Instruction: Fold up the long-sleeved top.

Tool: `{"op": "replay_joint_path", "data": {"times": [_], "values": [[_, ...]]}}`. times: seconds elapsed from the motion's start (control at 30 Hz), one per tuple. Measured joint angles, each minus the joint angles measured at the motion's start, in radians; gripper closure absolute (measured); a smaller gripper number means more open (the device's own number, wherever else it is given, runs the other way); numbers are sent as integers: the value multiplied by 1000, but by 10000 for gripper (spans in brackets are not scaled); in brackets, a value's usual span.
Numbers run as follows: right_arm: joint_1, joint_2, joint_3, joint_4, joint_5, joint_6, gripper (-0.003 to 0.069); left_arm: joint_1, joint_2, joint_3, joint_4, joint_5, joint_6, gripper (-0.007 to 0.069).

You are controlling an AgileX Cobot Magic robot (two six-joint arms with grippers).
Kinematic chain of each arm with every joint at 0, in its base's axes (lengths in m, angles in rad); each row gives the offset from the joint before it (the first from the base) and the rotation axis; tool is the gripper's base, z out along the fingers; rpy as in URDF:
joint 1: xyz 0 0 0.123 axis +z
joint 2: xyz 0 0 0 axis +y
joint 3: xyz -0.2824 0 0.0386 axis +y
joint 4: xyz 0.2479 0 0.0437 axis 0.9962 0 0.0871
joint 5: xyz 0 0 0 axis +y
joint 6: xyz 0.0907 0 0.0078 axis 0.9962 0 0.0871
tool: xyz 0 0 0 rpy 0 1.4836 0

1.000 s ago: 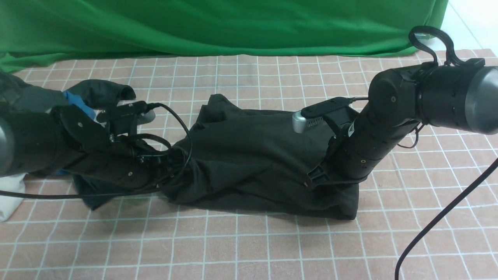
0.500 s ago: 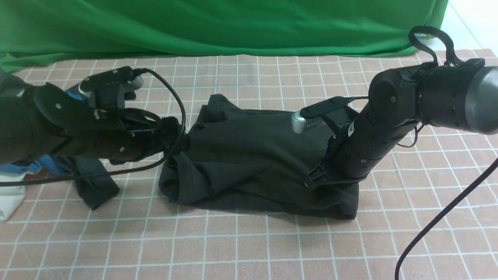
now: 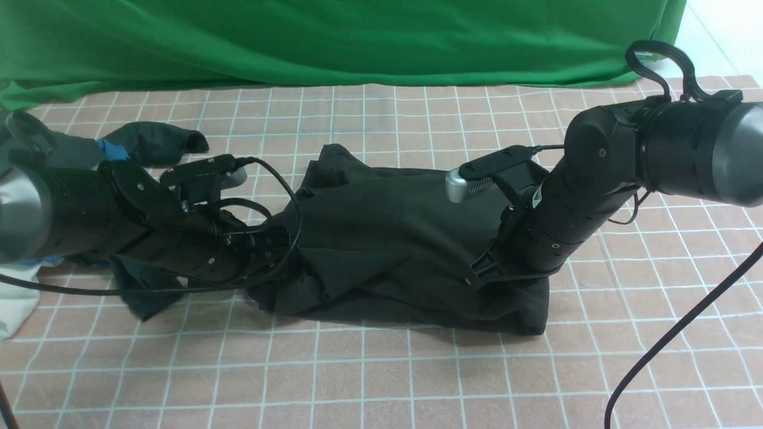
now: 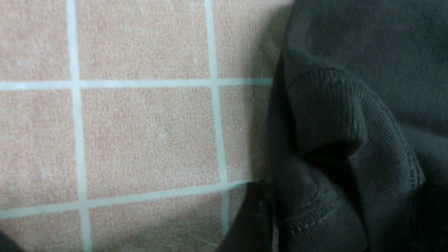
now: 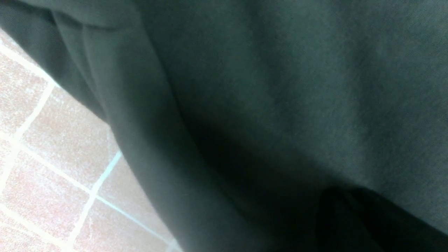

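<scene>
A green backdrop point(image 3: 334, 36) hangs behind the tiled worktop point(image 3: 381, 369). The black top point(image 3: 387, 244) lies bunched in a wide heap at the worktop's middle, between the two arms, its near edge doubled over in thick folds. In the left wrist view a ribbed, stitched hem point(image 4: 350, 115) of the top curls over beside bare tiles. A grey garment with blue cloth point(image 3: 113, 149) sits at the far left, behind the left arm, and a white cloth point(image 3: 12, 304) lies at the left edge. The left claw point(image 3: 271, 244) is low at the heap's left end, touching the fabric, its jaws wide apart. The right claw point(image 3: 477, 277) presses into the heap's right side, jaws together, its tips buried in the top
</scene>
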Motion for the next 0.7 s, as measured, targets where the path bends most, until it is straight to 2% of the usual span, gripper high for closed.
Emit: {"op": "replay_joint_path", "data": {"times": [0.1, 0.23, 0.3, 0.4, 0.7], "values": [[0, 0, 0, 0, 0, -1, 561, 2, -1, 0, 7, -2, 0, 188], [0, -6, 0, 0, 1, -1, 561, 2, -11, 2, 11, 4, 16, 433], [0, -15, 0, 0, 3, 0, 561, 2, -34, 2, 12, 10, 51, 531], [0, -31, 0, -1, 5, 1, 561, 2, -75, 2, 21, 17, 76, 556], [0, -132, 0, -8, 47, 31, 541, 2, -170, -152, 239, 116, 83, 556]]}}
